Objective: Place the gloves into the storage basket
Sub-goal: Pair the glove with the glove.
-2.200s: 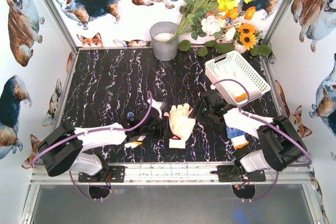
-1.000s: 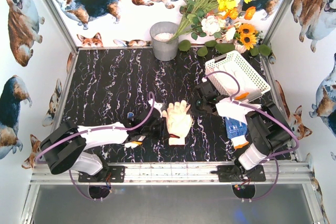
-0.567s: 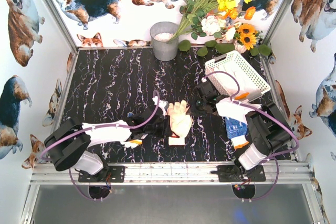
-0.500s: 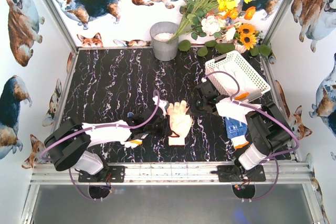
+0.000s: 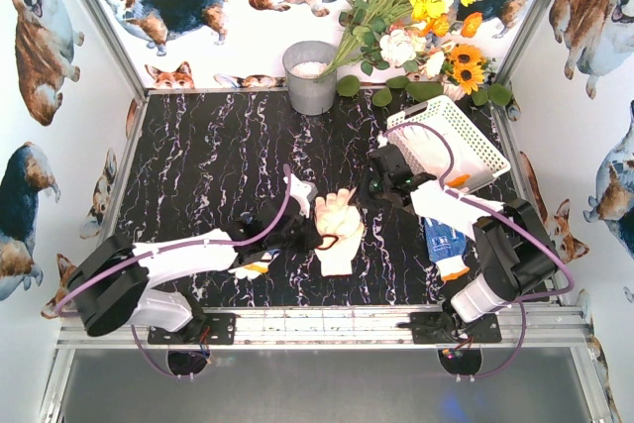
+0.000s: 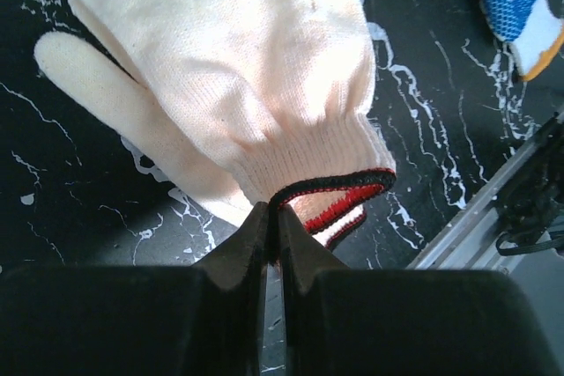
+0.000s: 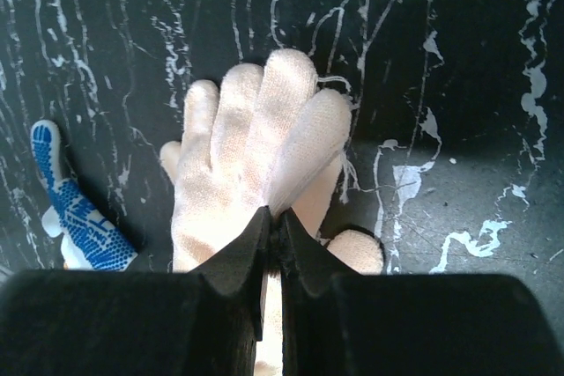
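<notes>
**Top view:** The left hand (image 5: 315, 234) has just closed. A second ago its jaws stood part open beside the glove (image 5: 340, 237); now they are together at its near edge. The glove has shifted a little and lies mid-surface (image 5: 218, 165) between the two hands, well apart from the basket (image 5: 479, 149) at the far right. The right hand (image 5: 365, 201) sits at the glove's fingertips. A blue glove (image 5: 445, 243) lies by the right arm.

**Left wrist:** The left hand (image 6: 273, 216) is pinched shut on the red-and-black cuff edge of the glove (image 6: 238, 68). The rest of the glove lies over a second white glove.

**Right wrist:** The right hand (image 7: 275, 217) is clamped on a fold at one finger of the glove (image 7: 251, 147). A blue glove (image 7: 77, 210) lies to one side.

With both ends now gripped, the glove looks ready to be lifted. The carry to the basket is not yet begun.
</notes>
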You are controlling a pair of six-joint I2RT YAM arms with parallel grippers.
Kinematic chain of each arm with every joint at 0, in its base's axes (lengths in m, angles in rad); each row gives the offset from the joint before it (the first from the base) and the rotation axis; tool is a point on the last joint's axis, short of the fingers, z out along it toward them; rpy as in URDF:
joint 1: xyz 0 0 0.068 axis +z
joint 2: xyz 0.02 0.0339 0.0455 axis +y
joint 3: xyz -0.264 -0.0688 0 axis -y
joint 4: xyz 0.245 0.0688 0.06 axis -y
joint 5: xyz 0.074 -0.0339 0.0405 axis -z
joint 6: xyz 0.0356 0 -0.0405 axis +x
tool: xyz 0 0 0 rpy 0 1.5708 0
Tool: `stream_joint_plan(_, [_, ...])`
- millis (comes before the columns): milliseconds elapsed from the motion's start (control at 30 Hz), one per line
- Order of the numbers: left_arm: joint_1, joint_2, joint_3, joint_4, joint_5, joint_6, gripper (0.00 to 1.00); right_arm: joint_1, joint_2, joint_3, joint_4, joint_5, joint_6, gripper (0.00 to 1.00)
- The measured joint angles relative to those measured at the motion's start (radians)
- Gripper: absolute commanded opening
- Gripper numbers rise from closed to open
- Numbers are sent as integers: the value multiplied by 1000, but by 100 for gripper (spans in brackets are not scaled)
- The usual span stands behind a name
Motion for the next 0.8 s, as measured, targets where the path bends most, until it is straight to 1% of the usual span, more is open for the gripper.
stream_joint_plan(167, [-2, -66, -3, -22, 2, 22, 0, 0, -15, 14, 3, -32, -23, 2])
stream_joint_plan(367, [-31, -98, -10, -48, 12, 45, 0, 13, -14, 14, 12, -78, -49, 1])
stream_joint_plan(567, [-62, -92, -12, -64, 13, 56, 0, 32, -13, 14, 27, -100, -71, 1])
stream_joint_plan(800, [-83, -44, -13, -64, 14, 65, 0, 35, -9, 9, 31, -103, -73, 0])
